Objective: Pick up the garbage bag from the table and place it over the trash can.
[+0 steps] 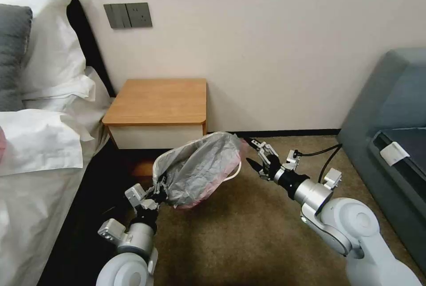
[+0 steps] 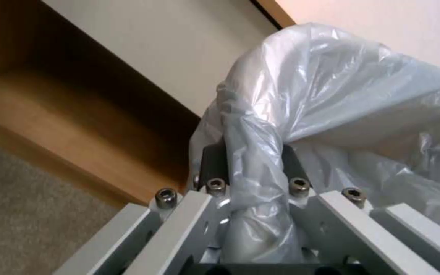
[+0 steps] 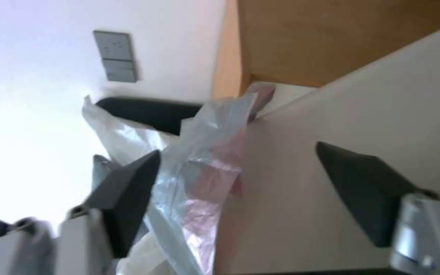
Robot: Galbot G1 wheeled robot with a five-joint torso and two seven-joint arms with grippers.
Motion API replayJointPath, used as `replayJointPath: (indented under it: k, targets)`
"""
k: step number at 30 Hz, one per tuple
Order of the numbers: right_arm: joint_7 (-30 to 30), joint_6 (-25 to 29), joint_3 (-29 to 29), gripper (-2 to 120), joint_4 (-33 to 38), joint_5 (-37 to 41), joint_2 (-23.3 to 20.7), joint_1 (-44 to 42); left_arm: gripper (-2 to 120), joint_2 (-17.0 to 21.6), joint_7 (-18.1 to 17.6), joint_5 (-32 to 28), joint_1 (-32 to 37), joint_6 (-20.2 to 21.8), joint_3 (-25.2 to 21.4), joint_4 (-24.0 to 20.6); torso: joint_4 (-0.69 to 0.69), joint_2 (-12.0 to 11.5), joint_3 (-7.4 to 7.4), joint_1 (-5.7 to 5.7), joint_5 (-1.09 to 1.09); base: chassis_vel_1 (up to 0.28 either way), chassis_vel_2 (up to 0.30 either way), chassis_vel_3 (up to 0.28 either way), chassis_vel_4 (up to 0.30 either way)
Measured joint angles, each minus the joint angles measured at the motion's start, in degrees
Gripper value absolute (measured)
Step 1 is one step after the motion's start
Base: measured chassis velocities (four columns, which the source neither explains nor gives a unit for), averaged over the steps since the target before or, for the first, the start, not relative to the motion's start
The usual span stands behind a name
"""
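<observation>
White-silver arms, black cables, dark-tipped pincers

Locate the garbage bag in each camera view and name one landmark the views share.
Head view: the garbage bag drapes over the trash can, lower centre, before the table.
Left wrist view: bag bunched between the left pincer fingers.
Right wrist view: bag hangs beside the open right pincer.
Shared landmark: the table's wooden top.

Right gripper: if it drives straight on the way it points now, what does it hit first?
Probably the bag where it drapes the can's near rim. The right gripper is open, aimed at that side from close by. In the wrist view, bag and can wall lie between its fingers. Depth is unclear.
</observation>
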Motion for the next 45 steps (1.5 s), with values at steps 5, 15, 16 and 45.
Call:
replayJointPath:
  k: [5, 15, 16, 45]
  targets:
    - [-0.86, 0.36, -0.93, 60, 0.19, -1.36, 0.09, 0.33, 7, -0.26, 0.00, 0.28, -0.05, 0.00, 0.11, 0.07, 0.00, 0.00, 0.00, 0.00, 0.01, 0.000, 0.000, 0.000, 0.000]
    - [-1.83, 1.06, -1.14, 23, 0.32, -2.27, 0.67, 0.12, 7, -0.41, 0.14, 0.63, -0.12, -0.09, 0.17, 0.39, 0.00, 0.00, 0.00, 0.00, 0.01, 0.000, 0.000, 0.000, 0.000]
    - [-1.83, 1.06, -1.14, 23, 0.32, -2.27, 0.67, 0.12, 7, -0.41, 0.14, 0.63, -0.12, -0.09, 0.17, 0.39, 0.00, 0.00, 0.00, 0.00, 0.01, 0.000, 0.000, 0.000, 0.000]
    - [3.74, -5.99, -1.82, 0, 0.77, -13.13, -6.01, -1.09, 7, -0.29, 0.23, 0.88, -1.50, -0.45, 0.30, 0.76, 0.00, 0.00, 0.00, 0.00, 0.01, 0.000, 0.000, 0.000, 0.000]
